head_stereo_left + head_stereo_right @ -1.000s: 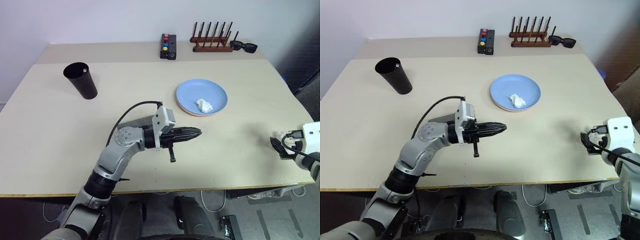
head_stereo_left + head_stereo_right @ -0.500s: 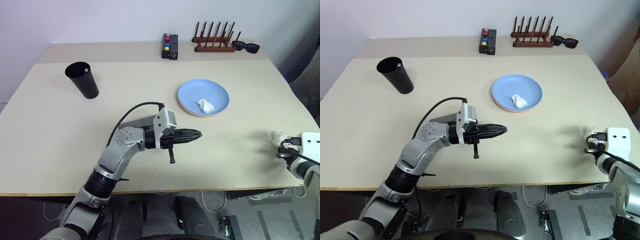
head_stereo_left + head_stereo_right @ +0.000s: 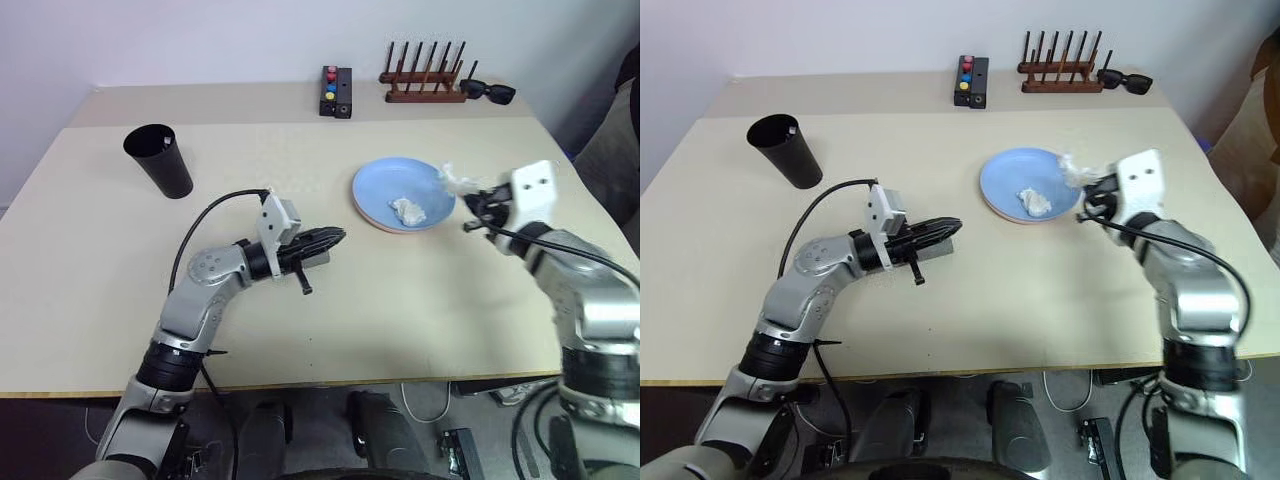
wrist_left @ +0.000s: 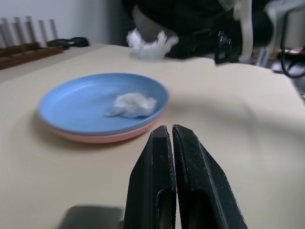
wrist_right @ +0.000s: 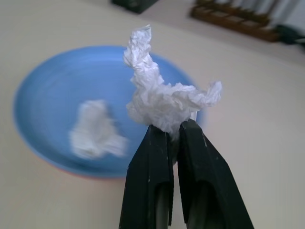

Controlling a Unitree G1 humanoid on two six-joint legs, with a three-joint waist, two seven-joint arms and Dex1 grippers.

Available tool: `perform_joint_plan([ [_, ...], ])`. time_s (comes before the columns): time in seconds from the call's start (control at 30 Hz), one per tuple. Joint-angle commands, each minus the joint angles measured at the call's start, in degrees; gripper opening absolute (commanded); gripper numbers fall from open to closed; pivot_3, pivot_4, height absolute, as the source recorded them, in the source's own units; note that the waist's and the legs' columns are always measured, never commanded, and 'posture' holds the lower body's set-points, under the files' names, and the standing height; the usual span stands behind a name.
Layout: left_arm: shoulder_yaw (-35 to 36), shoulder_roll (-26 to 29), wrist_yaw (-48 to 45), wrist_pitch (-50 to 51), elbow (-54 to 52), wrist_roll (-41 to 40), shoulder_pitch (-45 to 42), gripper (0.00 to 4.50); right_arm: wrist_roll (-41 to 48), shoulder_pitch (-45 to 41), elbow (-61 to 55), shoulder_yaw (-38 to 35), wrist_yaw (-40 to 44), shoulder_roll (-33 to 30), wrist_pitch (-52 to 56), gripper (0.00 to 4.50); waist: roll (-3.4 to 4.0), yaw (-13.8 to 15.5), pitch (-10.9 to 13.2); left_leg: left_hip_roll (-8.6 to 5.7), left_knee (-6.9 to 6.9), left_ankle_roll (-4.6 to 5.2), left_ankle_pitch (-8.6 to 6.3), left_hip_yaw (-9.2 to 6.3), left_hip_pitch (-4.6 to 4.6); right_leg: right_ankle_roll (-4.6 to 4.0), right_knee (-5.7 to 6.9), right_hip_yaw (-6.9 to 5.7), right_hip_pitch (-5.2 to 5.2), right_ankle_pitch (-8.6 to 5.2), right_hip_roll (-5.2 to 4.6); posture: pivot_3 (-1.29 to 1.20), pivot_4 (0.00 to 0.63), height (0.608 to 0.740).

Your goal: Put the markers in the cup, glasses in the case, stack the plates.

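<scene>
**Plates stacked, paper wad on its way over them**

The plates (image 3: 402, 193) sit together just right of the table's (image 3: 100, 250) centre, the light blue one on top of the salmon pink one, so stacking looks done. A crumpled paper wad (image 3: 408, 210) lies on the blue plate. The right gripper (image 5: 171, 131) is clenched on a second paper wad (image 5: 162, 95) at the stack's 3 o'clock edge, apparently bound for the plate. The left gripper (image 4: 170, 136), pinched closed, holds nothing visible between its tips at the stack's 8 o'clock. The cup (image 3: 158, 160) stands at the table's 10 o'clock; its contents cannot be told. The glasses lie just right of the wooden rack; markers and case cannot be judged here.
</scene>
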Motion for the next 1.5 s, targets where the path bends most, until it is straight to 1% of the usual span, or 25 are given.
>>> perform_joint_plan([
  [0.03,1.56,0.49,1.13,-1.13,-2.98,0.26,1.22,0.08,-2.01,-4.03,7.29,2.53,0.89,1.47,-6.0,0.04,0.0,0.1,0.0,-0.01,0.0,0.0,0.0,0.0,0.0,0.01,0.0,0.0,0.0,0.0,-0.02,0.0,0.15,0.735],
  [0.07,1.58,0.53,1.55,-1.02,-3.54,0.19,1.62,0.08,-2.15,-4.82,8.8,2.69,0.93,1.92,-7.03,0.71,0.01,0.17,0.0,-0.02,0.0,0.0,0.0,-0.01,0.0,0.02,0.01,0.0,0.0,0.01,-0.03,0.0,0.15,0.735],
  [0.1,1.59,0.56,1.97,-0.92,-4.04,0.13,1.96,0.08,-2.28,-5.35,9.85,2.83,1.03,2.14,-8.01,0.99,0.01,0.25,0.01,-0.02,-0.01,0.0,0.0,-0.01,-0.01,0.04,0.01,0.0,-0.01,0.0,-0.04,0.0,0.15,0.735],
  [0.23,1.8,0.51,3.61,-0.3,-5.51,-0.25,2.89,0.08,-2.59,-4.88,9.44,2.91,2.07,1.4,-10.68,2.95,0.01,0.81,0.01,-0.02,-0.01,0.0,0.0,-0.02,-0.03,0.05,0.02,0.0,-0.04,0.01,-0.04,0.0,0.15,0.735],
  [0.37,1.93,0.76,4.53,-0.71,-5.87,0.04,2.98,0.08,-2.7,-2.85,6.59,1.83,3.27,-0.75,-11.85,2.95,0.01,0.97,0.01,-0.02,-0.01,0.0,0.0,-0.02,0.0,0.04,0.05,0.0,-0.04,0.01,-0.02,0.0,0.15,0.735],
  [0.5,5.81,2.35,5.71,-1.12,-4.38,-0.65,1.98,0.08,-0.56,2.86,-0.24,-1.29,7.86,-5.48,-13.49,2.95,0.01,1.29,0.01,-0.02,0.0,0.0,0.0,-0.03,-0.02,0.04,0.04,-0.01,-0.04,0.0,-0.02,0.0,0.15,0.735],
  [0.6,10.05,5.88,5.51,-1.04,-4.34,-1.12,3.65,0.08,3.67,9.87,-5.53,-5.63,14.54,-9.44,-15.3,2.95,0.01,1.22,0.01,-0.02,-0.02,0.0,0.0,-0.03,-0.02,0.06,0.03,-0.02,-0.04,0.0,-0.02,0.0,0.15,0.735],
  [0.7,13.67,9.09,5.15,-0.51,-4.82,-1.74,6.29,0.08,7.49,14.93,-8.16,-9.19,19.4,-12.0,-15.55,2.95,0.01,0.76,0.01,0.02,-0.05,0.01,-0.01,0.04,0.04,0.05,0.03,-0.01,-0.04,-0.01,-0.01,0.0,0.15,0.735],
  [0.83,22.16,15.36,3.37,-0.03,-6.06,-3.18,14.41,0.08,12.41,22.87,-10.07,-14.91,25.86,-15.31,-14.27,2.95,0.01,0.7,0.01,0.1,-0.04,0.01,-0.01,0.11,0.08,-0.15,0.05,0.02,-0.04,-0.11,0.01,0.0,0.15,0.735],
  [0.9,24.66,17.27,3.3,0.2,-7.22,-3.69,18.01,0.08,13.6,25.29,-9.37,-16.7,28.04,-16.36,-14.94,2.95,0.0,0.87,0.01,0.14,-0.08,0.03,-0.02,0.11,0.08,-0.17,0.04,0.01,-0.05,-0.12,0.02,0.0,0.15,0.735],
  [1.0,29.21,18.94,3.51,0.52,-8.04,-4.41,23.04,0.08,14.89,25.45,-8.5,-18.56,28.44,-16.49,-15.12,2.95,0.0,1.04,0.01,0.17,0.03,0.02,-0.01,0.15,0.07,-0.09,0.03,0.02,-0.04,-0.17,-0.03,0.0,0.15,0.735],
  [1.17,32.02,18.81,4.67,0.58,-8.26,-3.89,26.76,0.08,15.37,22.12,-4.84,-18.06,28.53,-16.37,-15.79,2.95,-0.01,1.23,0.02,0.21,0.08,0.02,-0.02,0.18,0.07,-0.05,0.02,0.02,0.0,-0.22,-0.08,0.0,0.15,0.735],
  [1.37,31.55,18.19,5.51,-0.13,-8.03,-2.56,28.38,0.08,14.22,20.44,-3.11,-16.29,27.19,-15.71,-16.71,2.95,-0.03,1.2,0.03,0.19,0.01,0.02,-0.02,0.17,0.04,-0.23,0.0,0.0,-0.05,-0.11,-0.06,0.0,0.15,0.735],
  [1.5,31.5,17.05,7.11,0.3,-9.15,-3.12,28.39,0.08,13.61,19.02,-2.11,-15.0,27.67,-16.75,-16.52,2.95,-0.03,1.17,0.03,0.19,0.02,0.02,-0.02,0.18,0.04,-0.23,0.0,0.01,-0.05,-0.11,-0.05,0.0,0.15,0.735],
])
